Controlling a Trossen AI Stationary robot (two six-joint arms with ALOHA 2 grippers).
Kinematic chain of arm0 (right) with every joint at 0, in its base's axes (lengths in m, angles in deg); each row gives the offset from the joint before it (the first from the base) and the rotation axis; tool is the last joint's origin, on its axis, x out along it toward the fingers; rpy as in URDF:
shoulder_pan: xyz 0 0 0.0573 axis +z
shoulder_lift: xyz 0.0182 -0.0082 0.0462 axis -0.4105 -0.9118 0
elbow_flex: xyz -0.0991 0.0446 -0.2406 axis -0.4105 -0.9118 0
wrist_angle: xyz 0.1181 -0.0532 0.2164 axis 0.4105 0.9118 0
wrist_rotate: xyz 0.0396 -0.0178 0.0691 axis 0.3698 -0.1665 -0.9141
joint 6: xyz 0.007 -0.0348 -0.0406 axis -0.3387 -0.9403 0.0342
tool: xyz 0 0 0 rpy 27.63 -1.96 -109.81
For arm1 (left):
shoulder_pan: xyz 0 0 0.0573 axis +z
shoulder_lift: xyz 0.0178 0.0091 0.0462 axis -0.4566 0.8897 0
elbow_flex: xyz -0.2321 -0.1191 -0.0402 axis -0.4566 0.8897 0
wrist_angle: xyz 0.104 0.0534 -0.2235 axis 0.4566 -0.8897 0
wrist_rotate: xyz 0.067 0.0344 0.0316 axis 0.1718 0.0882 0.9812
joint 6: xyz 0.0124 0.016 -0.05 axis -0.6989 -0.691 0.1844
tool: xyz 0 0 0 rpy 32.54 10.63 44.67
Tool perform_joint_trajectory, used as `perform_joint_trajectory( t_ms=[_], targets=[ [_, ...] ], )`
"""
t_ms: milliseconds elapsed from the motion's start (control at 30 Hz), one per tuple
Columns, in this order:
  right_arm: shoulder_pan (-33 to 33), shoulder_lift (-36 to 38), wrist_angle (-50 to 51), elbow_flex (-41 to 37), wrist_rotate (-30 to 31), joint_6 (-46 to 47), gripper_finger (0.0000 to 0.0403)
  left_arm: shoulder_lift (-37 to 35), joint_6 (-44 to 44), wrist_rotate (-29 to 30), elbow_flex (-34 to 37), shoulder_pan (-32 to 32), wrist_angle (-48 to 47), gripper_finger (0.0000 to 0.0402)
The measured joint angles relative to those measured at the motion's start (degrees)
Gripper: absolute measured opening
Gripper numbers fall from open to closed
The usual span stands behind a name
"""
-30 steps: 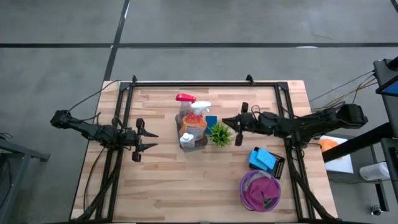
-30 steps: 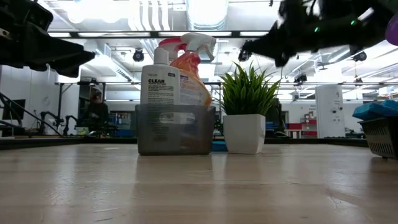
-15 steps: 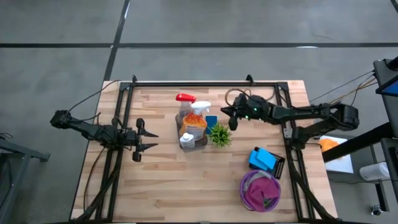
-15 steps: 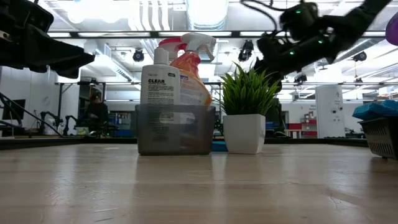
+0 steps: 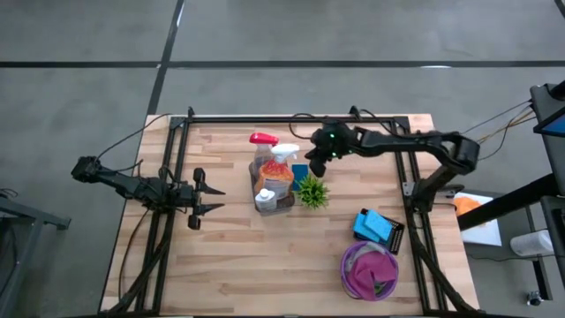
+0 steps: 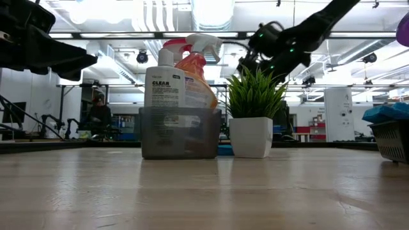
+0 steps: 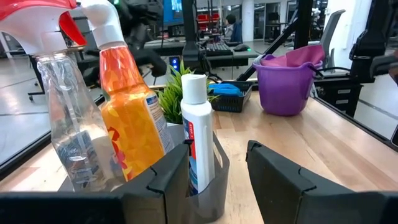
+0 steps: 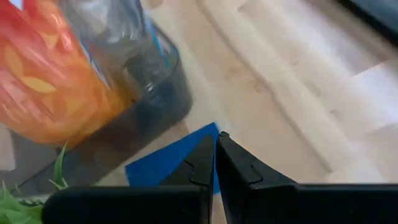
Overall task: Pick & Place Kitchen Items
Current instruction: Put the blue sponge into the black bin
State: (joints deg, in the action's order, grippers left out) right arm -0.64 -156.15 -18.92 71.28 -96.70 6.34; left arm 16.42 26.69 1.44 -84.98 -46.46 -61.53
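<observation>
High view: my right gripper (image 5: pixel 315 159) hangs over the blue sponge (image 5: pixel 300 171) right of the caddy (image 5: pixel 275 200). Right wrist view: jaws clenched, empty, sponge just under tips. Left gripper (image 5: pixel 214 200) waits on desk's left side w/ jaws released.

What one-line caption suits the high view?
Right gripper, shut, above the blue sponge beside the caddy; left gripper waits at table's left.
</observation>
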Motion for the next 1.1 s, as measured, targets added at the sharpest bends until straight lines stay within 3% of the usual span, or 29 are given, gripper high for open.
perform_joint_trajectory(
  t_ms=[100, 500, 1100],
  targets=[
    [-0.50, -3.20, 2.66, 2.57, -3.78, -0.19, 0.0018, 0.00, 0.00, 0.00, 0.00, 0.00, 0.02, 0.0162],
    [-0.77, -10.52, 14.73, 11.74, -4.80, -2.87, 0.0018, 0.05, 0.02, 0.00, 0.00, 0.00, 0.00, 0.0163],
    [-0.83, -16.79, 19.33, 14.15, -4.54, -3.97, 0.0018, 0.09, 0.20, -0.02, 0.00, 0.00, 0.00, 0.0163]
  ],
)
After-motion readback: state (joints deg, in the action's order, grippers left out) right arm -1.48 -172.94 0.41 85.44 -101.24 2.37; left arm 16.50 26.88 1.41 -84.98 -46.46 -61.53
